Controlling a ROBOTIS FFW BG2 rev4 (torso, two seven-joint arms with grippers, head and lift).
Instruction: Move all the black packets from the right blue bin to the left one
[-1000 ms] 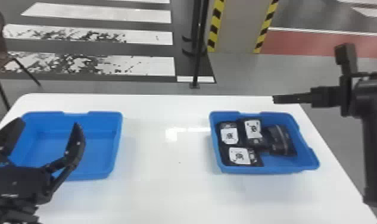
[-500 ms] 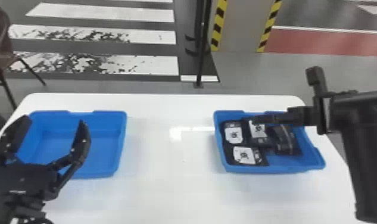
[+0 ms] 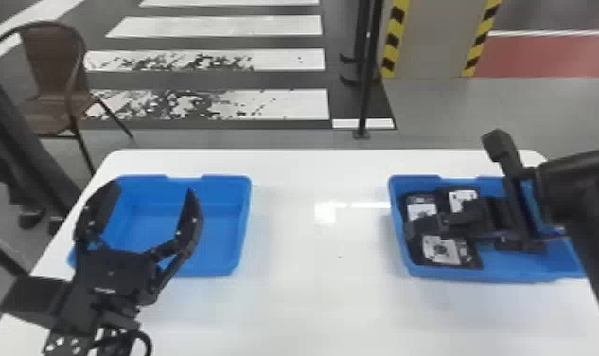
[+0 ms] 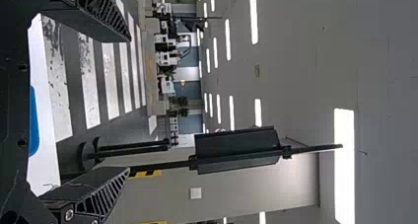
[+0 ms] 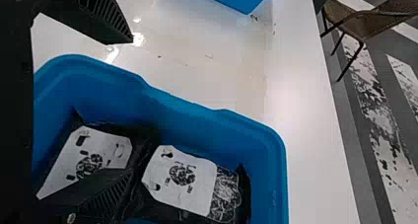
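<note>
the black right pincer has swung over the right blue plastic bin, gaping and empty. off-centre descent could crush a white-labelled black packet.

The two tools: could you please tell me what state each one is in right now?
Left tool: open, nothing held.
Right tool: open, nothing gripped, one finger over a black packet in the right bin.
</note>
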